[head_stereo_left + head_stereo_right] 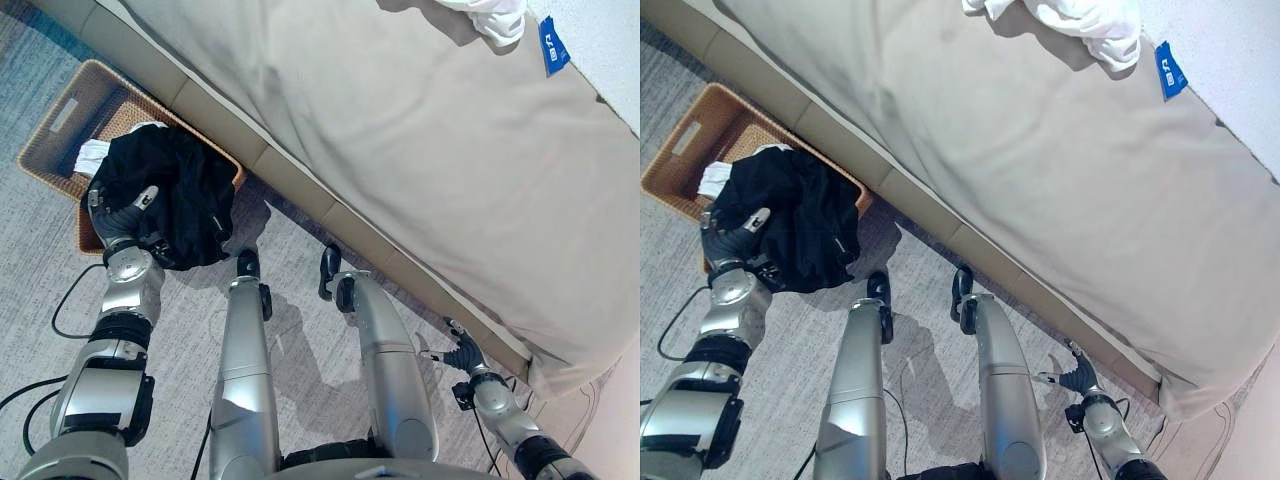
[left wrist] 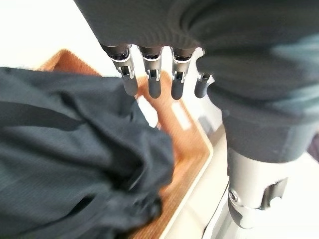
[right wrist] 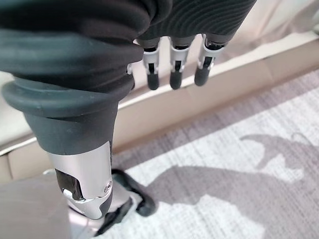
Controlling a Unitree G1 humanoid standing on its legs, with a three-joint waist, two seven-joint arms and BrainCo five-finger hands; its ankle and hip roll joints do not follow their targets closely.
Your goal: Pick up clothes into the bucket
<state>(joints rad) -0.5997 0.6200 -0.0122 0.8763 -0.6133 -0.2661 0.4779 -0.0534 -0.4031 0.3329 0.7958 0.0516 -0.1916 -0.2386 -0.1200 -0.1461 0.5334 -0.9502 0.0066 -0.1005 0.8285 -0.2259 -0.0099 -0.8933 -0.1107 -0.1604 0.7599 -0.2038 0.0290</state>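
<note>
The left robot hand [image 1: 128, 215] hangs released, fingers straight, just above the black garment [image 1: 180, 195] heaped in the wicker basket [image 1: 60, 125]. The right robot hand [image 1: 463, 355] hangs released near the bed [image 1: 400, 150].

You're looking down at a grey carpet [image 1: 310, 340] beside a bed [image 1: 400, 130] with a beige cover; a white wall [image 1: 610, 40] stands behind.

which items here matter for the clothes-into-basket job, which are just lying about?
Job:
- black garment, draped over the basket's near edge
- white cloth inside the basket
- wicker basket
- white clothes on the bed
- left hand, against the black garment

Lying about:
- bed
- blue tag
- right hand, idle, holding nothing
</note>
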